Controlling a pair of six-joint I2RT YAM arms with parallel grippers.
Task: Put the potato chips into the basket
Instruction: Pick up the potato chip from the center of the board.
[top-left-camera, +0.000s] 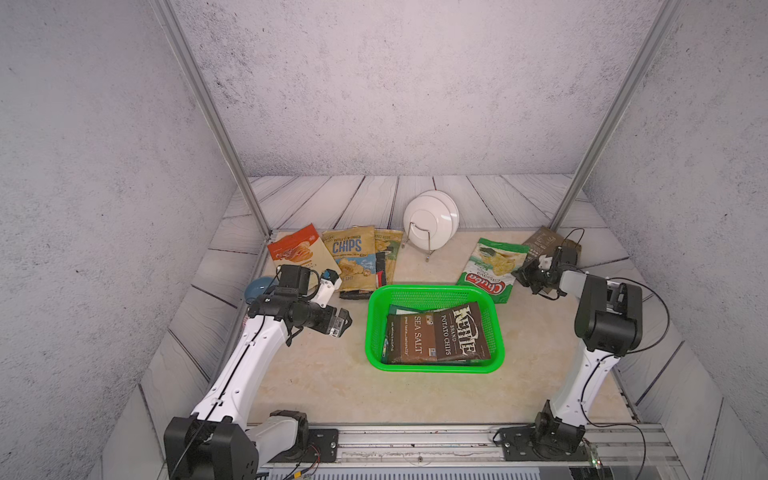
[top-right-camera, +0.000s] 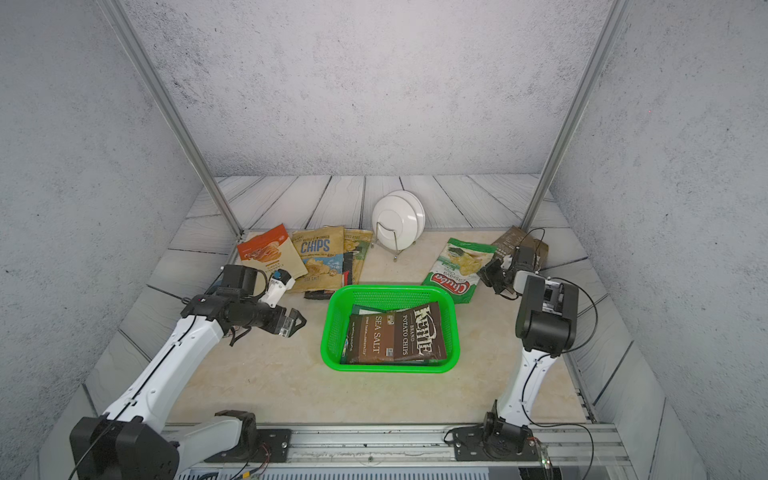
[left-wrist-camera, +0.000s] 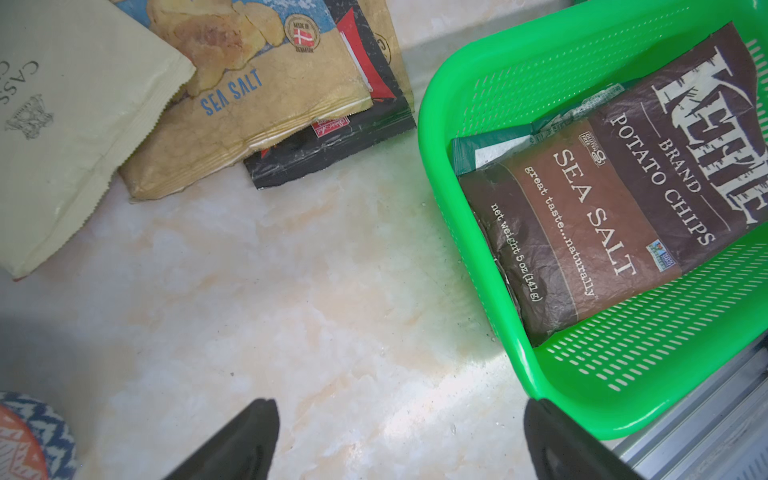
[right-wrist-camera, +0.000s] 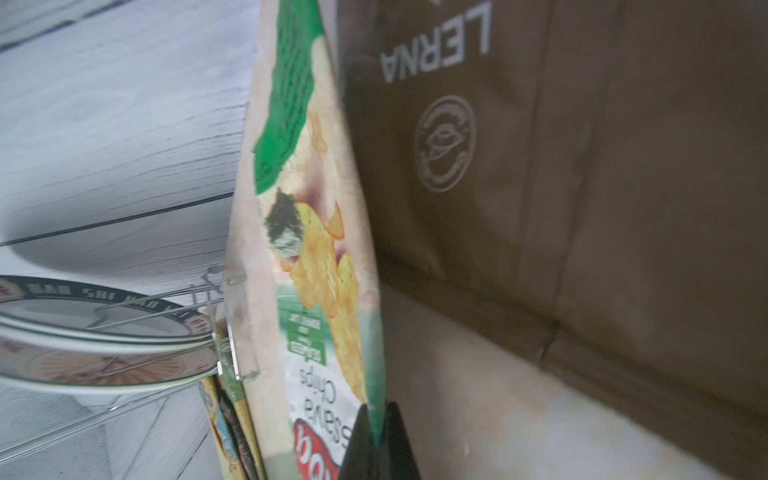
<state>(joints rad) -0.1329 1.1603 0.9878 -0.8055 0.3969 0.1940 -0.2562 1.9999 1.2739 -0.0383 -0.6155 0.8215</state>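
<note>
**A:** Starting with the surface: what is it?

**B:** A pale marbled tabletop (top-left-camera: 332, 382), edged at the back and sides by grey planks (top-left-camera: 316, 199). Rough grey walls (top-left-camera: 374, 83) close the cell on three sides. Two metal posts (top-left-camera: 208, 112) slant up from the far corners, and a metal rail (top-left-camera: 415, 446) runs along the front.

**A:** Where are the chips?

**B:** The basket (top-left-camera: 432, 368) sits mid-table. A Kettle bag (top-left-camera: 436, 336) lies flat in it, on top of another bag that shows only a teal edge. At far left an orange bag (top-left-camera: 295, 249), a CHIPS bag (top-left-camera: 351, 257) and a black bag (top-left-camera: 357, 294) overlap on the tabletop. The green bag (top-left-camera: 490, 266) lies just behind the basket's far right corner, with a brown bag (top-left-camera: 540, 241) beyond it.

**A:** And the grippers?

**B:** In the right wrist view the right gripper (right-wrist-camera: 376, 432) is pinched tight on the green bag's edge. The left gripper (left-wrist-camera: 401, 405) is spread wide and empty, and hangs over bare tabletop to the left of the basket.

**A:** Anything else out there?

**B:** White plates (top-left-camera: 430, 218) stand in a wire rack (top-left-camera: 428, 253) at the back. A blue bowl (top-left-camera: 254, 287) is partly visible at far left.
</note>
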